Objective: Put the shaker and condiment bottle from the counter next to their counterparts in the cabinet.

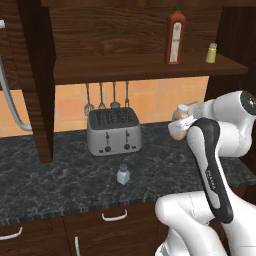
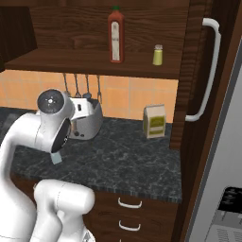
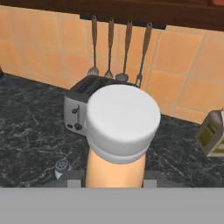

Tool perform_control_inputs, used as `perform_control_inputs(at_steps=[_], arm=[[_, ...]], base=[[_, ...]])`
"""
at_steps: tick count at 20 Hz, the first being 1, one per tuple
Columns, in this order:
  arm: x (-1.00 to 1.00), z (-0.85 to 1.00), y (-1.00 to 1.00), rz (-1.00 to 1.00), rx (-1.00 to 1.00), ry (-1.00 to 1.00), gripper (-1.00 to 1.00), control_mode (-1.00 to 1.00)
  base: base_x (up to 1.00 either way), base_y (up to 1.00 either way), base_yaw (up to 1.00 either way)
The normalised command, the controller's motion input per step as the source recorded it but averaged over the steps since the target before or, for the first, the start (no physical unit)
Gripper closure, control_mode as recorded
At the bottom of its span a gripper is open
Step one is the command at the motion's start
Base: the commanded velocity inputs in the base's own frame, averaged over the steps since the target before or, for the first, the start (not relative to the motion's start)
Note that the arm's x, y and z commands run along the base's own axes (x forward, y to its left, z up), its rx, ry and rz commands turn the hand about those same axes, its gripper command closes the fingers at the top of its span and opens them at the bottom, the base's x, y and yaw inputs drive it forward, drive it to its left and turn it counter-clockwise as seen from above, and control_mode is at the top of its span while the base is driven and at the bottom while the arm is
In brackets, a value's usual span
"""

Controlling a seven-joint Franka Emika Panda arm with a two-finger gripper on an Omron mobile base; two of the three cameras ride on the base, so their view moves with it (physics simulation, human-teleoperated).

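Observation:
My gripper [image 3: 113, 177] is shut on the condiment bottle [image 3: 116, 168], an orange-tan bottle whose white cap looms large in the hand view. It hangs above the counter [image 1: 60, 175] to the right of the toaster, seen as the condiment bottle [image 1: 179, 121] in the left base view. The small pale shaker [image 1: 123, 174] stands alone on the counter in front of the toaster; it also shows as the shaker [image 3: 62, 166]. On the cabinet shelf [image 1: 125, 67] stand the counterparts: a tall dark red bottle [image 1: 175, 37] and a yellow-green shaker [image 1: 212, 53].
A silver toaster [image 1: 113, 131] sits against the tiled wall under hanging utensils [image 1: 107, 97]. A pale carton [image 2: 154, 121] stands at the counter's right end, beside a dark side panel. A wooden cabinet door with a white handle [image 2: 210, 71] closes off the right side.

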Motion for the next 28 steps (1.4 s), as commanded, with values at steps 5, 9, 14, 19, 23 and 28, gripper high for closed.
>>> perform_control_inputs(at_steps=[5, 9, 14, 19, 23, 28], arm=[[-0.21, 1.0, -0.07, -0.07, 0.0, 0.0, 1.0, -1.0], [-0.02, 1.0, -0.01, -0.12, 0.0, 0.0, 1.0, -1.0], [-0.1, 0.99, 0.0, -0.01, 0.0, -0.05, 1.0, -1.0], [-0.5, 0.28, 0.0, 0.0, -0.09, -0.33, 1.0, -1.0], [-0.04, 0.06, 0.0, -0.05, -0.15, -0.23, 1.0, -1.0], [0.26, 0.0, 0.0, -0.18, -0.08, -0.08, 1.0, -1.0]], base=[[0.0, 0.0, 0.0], [0.0, 0.0, 0.0], [0.0, 0.0, 0.0], [0.0, 0.0, 0.0], [0.0, 0.0, 0.0], [0.0, 0.0, 0.0]])
